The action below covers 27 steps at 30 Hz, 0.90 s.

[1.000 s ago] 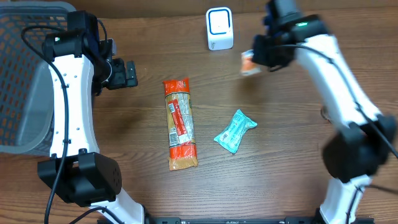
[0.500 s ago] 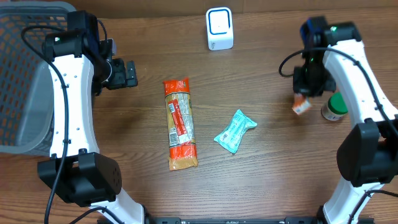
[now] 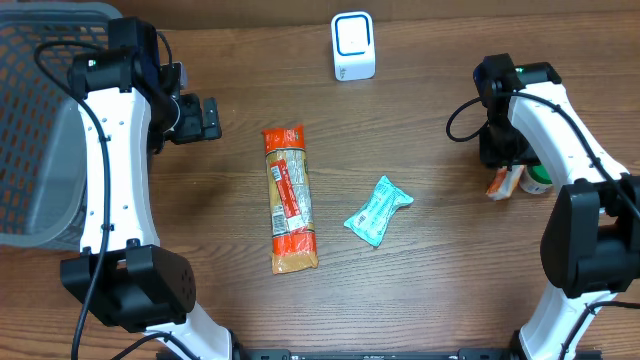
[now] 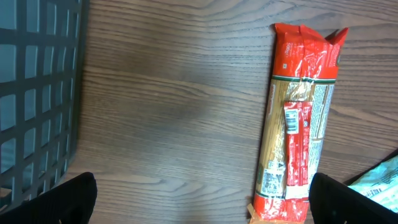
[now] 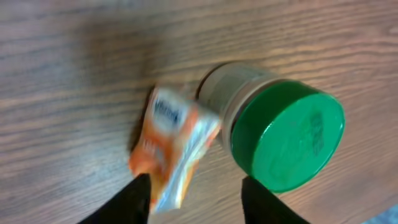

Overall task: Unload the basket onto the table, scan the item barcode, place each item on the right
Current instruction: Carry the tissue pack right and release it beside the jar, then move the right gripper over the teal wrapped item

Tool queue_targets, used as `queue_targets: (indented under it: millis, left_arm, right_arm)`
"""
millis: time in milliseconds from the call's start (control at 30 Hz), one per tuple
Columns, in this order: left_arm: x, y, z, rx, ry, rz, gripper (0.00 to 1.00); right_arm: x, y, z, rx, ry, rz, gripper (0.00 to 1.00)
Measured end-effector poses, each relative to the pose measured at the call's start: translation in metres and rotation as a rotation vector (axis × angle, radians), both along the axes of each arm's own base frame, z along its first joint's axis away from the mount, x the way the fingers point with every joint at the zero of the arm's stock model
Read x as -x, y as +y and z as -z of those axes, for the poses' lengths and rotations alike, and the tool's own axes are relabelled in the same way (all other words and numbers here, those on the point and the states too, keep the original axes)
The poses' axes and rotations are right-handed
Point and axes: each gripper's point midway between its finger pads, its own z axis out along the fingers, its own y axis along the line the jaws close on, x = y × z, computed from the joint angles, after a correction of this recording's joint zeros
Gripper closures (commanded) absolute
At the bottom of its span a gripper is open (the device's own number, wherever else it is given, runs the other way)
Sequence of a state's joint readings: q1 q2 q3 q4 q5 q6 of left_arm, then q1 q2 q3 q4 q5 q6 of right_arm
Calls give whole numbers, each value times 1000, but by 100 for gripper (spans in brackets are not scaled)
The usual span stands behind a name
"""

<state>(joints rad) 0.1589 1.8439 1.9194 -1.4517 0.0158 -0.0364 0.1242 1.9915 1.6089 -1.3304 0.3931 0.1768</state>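
Looking down from overhead, we see the orange packet (image 3: 503, 184) lying on the table (image 3: 420, 290) at the right side, touching a green-lidded jar (image 3: 538, 178), with the right gripper (image 3: 500, 165) directly over it. The scanner (image 3: 353, 46) stands well apart from the packet, at the far edge near the middle. A long pasta pack (image 3: 288, 198) lies lengthwise mid-table, and a teal pouch (image 3: 378, 210) sits near its right side without touching it. The left gripper (image 3: 211, 118) hangs left of the pasta pack's far end, beside a dark mesh basket (image 3: 40, 120), its jaws spread and holding nothing. From the left wrist, we find its two black fingers (image 4: 74, 199) in the bottom corners, far apart, with bare wood and the pasta pack's lower end between them. The basket's grid fills the left edge, the pasta pack runs down the right, and a corner of the teal pouch shows at the lower right. From the right wrist, we see the orange packet blurred and tilted on the wood, pressed against the jar's side. That gripper's fingers (image 5: 140, 199) stand parted. One tip overlaps the packet's lower corner while the other sits below the jar, clear of the packet, so nothing is pinched.
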Motion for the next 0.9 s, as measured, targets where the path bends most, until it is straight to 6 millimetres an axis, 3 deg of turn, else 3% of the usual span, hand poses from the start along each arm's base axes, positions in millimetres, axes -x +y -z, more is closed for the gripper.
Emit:
queue_targets:
  millis: [133,233,433,567,633,767,900]
  left_arm:
    - [0,0,0,0,0,0,0]
    - [0,0,0,0,0,0,0]
    - [0,0,0,0,0,0,0]
    - [0,0,0,0,0,0,0]
    - [0,0,0,0,0,0,0]
    - [0,0,0,0,0,0,1]
    - [0,0,0,0,0,0,0]
  right_arm:
    - [-9,0,0,1,-38,0,49]
    - [-15,7,3,-37,-67,8,41]
    - [-20,50,12,-272,-78,5,40]
    - [-10,85,12,-454,-28,7,37]
    - [2,96,11,-522,21,30,42]
    - [18,111,6,-611,91,79,51]
    - [27,124,9,-690,124,110,52]
